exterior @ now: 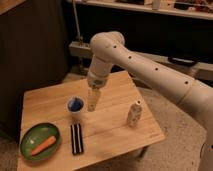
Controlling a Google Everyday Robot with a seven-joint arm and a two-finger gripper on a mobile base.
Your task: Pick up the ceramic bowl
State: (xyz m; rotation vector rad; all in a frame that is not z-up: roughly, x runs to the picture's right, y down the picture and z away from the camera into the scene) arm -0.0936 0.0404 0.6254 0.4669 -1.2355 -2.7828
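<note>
The bowl (pixel 31 136) sits at the front-left corner of the table (pixel 112 137), with a carrot (pixel 44 145) lying in it. The gripper (pixel 93 101) hangs well apart from it, farther back and to the right. It points down just beside the cup (pixel 75 105), fingers spread, holding nothing. A black strip (pixel 76 138) lies just right of the bowl. A small bottle (pixel 133 114) stands farther right.

One camera looks down at a slant from high up, at middle range, taking in the whole tabletop (pixel 115 134). The end effector (pixel 93 102) hangs mid-frame over the tabletop's middle.
</note>
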